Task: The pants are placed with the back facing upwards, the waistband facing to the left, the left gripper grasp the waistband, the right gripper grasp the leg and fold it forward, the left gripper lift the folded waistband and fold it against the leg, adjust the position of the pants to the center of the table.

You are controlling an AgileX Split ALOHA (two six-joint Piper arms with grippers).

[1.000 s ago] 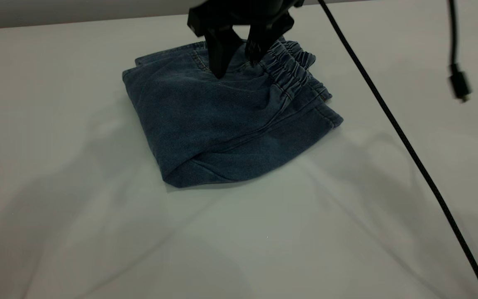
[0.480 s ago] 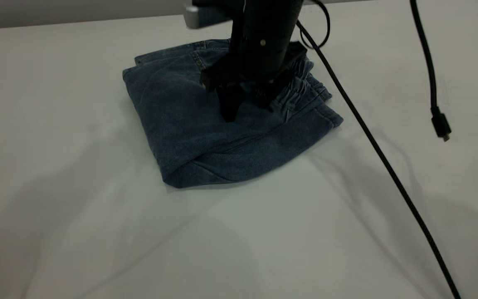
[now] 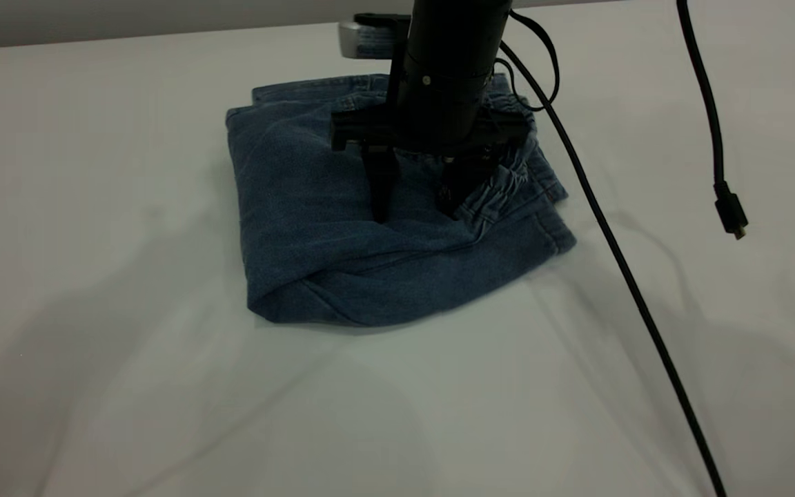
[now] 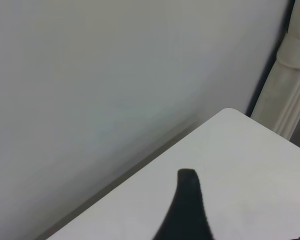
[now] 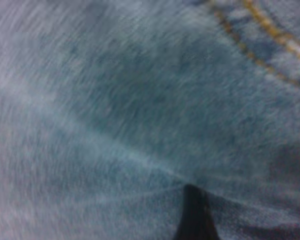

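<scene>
The blue denim pants (image 3: pixel 315 207) lie folded into a thick packet on the white table (image 3: pixel 128 386). Their ruffled waistband (image 3: pixel 501 185) sits on top along the packet's right side, partly behind the arm. My right gripper (image 3: pixel 416 210) stands upright over the packet, open, with both fingertips (image 3: pixel 382 212) pressed onto the top layer just left of the waistband. Denim fills the right wrist view, where one dark finger (image 5: pixel 194 215) rests on the cloth (image 5: pixel 140 110). My left gripper (image 4: pixel 245 212) is away from the pants, open over bare table (image 4: pixel 240 150) near a corner.
A black cable (image 3: pixel 635 297) runs from the right arm down across the table's right side. A second cable with a plug (image 3: pixel 729 214) hangs at the far right. In the left wrist view, a wall (image 4: pixel 90 75) lies beyond the table edge.
My right gripper came down from above onto the pants and pressed in. The packet then shifted and turned a little to the right under it.
</scene>
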